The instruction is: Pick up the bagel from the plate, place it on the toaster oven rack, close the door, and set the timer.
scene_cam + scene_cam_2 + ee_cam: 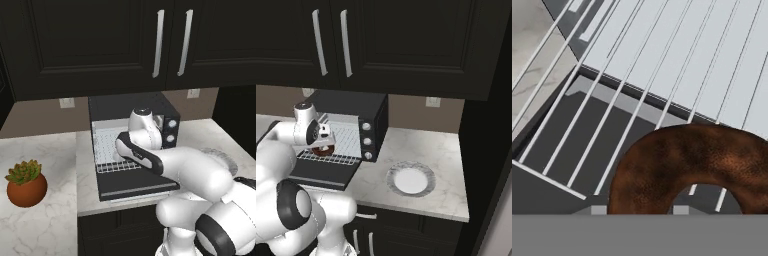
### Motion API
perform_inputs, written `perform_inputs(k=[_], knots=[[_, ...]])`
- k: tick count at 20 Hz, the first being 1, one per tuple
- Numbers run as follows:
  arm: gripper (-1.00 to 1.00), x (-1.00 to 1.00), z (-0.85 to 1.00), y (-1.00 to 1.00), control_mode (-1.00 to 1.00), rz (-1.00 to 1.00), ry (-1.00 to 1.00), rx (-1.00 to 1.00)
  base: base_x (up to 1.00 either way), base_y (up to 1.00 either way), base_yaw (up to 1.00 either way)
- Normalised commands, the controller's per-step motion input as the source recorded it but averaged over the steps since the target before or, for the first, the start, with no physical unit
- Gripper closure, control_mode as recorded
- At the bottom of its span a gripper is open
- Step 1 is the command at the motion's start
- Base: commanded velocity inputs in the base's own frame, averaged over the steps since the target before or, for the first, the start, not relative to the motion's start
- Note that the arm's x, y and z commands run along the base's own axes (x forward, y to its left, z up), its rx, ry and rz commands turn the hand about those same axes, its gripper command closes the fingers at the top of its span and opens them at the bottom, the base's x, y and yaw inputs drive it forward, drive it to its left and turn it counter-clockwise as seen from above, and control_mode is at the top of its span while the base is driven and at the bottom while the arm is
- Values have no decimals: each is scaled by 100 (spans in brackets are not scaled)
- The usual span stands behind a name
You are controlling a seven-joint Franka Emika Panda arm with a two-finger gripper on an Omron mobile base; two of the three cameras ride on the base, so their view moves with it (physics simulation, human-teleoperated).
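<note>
While pinched in the pincer [323,148], bagel [322,149] above oven rack [341,145]; plate [410,180] bare.

The bagel's [687,165] near part is cut off at the hand view's bottom. The arm hides the gripper [321,146] fingers and part of the rack [107,150].

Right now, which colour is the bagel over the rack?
Dark brown, mottled with lighter rusty patches. The bagel shows best in the hand view.
</note>
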Motion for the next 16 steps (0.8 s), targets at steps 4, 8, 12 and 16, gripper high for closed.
perform_inputs(k=[4,8,12,16], knots=[[-100,10,0,16,-100,0,0,0,0,0,0],[-100,4,0,2,-100,0,-2,0,0,0,0],[-100,0,0,0,-100,0,-5,0,0,0,0],[-100,-64,24,0,-100,0,-18,0,0,0,0]])
